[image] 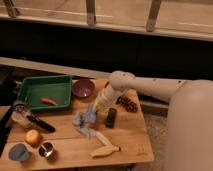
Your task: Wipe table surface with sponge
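Note:
A crumpled blue-grey sponge [83, 123] lies on the wooden table [127, 142], left of centre. My arm comes in from the right, bends at the elbow [122, 80] and slopes down to the left. The gripper [94, 111] is at the sponge's upper right edge, above the table and touching or nearly touching it. The wrist hides how it meets the sponge.
A green tray [30, 85] holding a red item [49, 101] stands at the back left, with a purple bowl [83, 88] beside it. Around the sponge are a black block [111, 117], a dark cluster [128, 104], a banana [105, 150], an orange [33, 136], a blue cup [18, 152], a metal can [46, 149] and a black-handled utensil [40, 124].

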`<action>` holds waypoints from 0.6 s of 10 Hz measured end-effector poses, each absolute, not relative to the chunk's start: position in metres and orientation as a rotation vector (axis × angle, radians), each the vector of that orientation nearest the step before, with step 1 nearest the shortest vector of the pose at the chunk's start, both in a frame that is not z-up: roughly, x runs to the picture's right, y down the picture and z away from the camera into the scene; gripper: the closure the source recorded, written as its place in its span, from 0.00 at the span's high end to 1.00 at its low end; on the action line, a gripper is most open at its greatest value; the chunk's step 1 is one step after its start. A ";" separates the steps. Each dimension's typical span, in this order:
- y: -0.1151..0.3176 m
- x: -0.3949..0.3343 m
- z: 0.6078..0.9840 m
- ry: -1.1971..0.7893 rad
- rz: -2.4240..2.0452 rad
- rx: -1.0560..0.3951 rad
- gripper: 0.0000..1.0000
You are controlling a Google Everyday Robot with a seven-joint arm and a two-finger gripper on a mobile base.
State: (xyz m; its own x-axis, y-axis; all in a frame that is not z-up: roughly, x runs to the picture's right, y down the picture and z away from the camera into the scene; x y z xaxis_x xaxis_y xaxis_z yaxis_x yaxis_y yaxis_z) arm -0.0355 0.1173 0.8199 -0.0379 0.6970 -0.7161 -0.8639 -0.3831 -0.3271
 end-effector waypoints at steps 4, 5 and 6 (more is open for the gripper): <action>0.145 -0.014 0.843 0.336 1.758 -1.004 0.00; 0.151 -0.011 0.845 0.356 1.772 -1.005 0.00; 0.156 -0.006 0.844 0.373 1.787 -1.004 0.00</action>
State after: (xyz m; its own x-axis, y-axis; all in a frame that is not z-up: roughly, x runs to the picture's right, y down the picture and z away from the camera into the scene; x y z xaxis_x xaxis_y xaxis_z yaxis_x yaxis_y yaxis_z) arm -0.0055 0.1560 0.8442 -0.1443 0.6187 -0.7723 -0.8762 -0.4426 -0.1908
